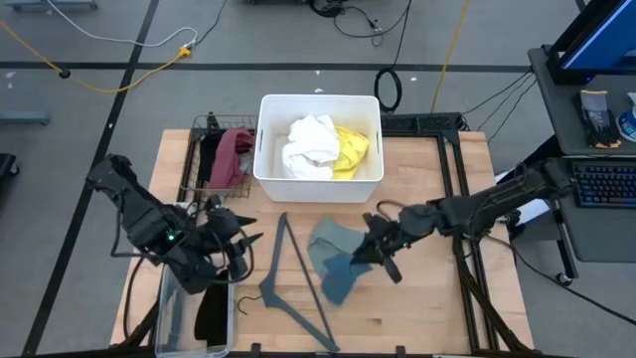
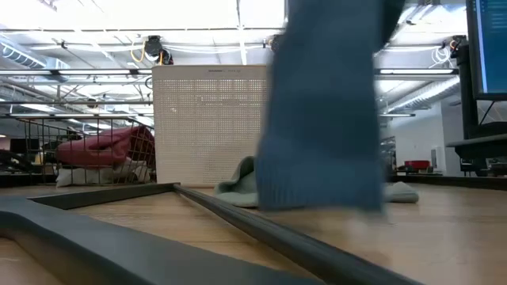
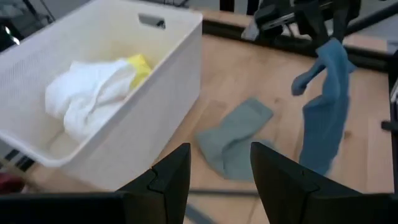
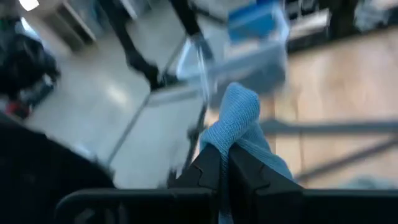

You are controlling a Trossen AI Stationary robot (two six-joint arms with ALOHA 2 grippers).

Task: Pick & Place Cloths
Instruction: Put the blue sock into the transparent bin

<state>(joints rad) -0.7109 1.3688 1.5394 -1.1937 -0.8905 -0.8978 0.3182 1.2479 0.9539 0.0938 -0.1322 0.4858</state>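
Observation:
My right gripper (image 1: 372,251) is over the table's middle, shut on the teal cloth (image 1: 339,278), which hangs below it (image 2: 325,103). The sage-green cloth (image 1: 331,239) lies flat on the table just beyond it. The white cloth (image 1: 310,145) and the yellow cloth (image 1: 352,151) lie in the white basket (image 1: 268,179). The maroon cloth (image 1: 232,154) and a black cloth sit in the wire basket (image 1: 197,129). My left gripper (image 1: 241,231) waits open at the table's left, its fingers (image 3: 177,177) pointing toward the sage-green cloth (image 3: 236,140). My right gripper pinches the teal cloth between its two fingers (image 4: 208,165) at a bunched upper end (image 4: 236,115). In the left wrist view, the cloth hangs long and slack below the gripper. I cannot tell whether its lower end (image 3: 317,163) touches the table.
A thin grey clothes hanger (image 1: 298,283) lies on the table between the arms, near the hanging cloth. A clear bin (image 1: 174,313) with something black in it stands at the near left corner. Bare wood (image 1: 427,308) shows on the near right.

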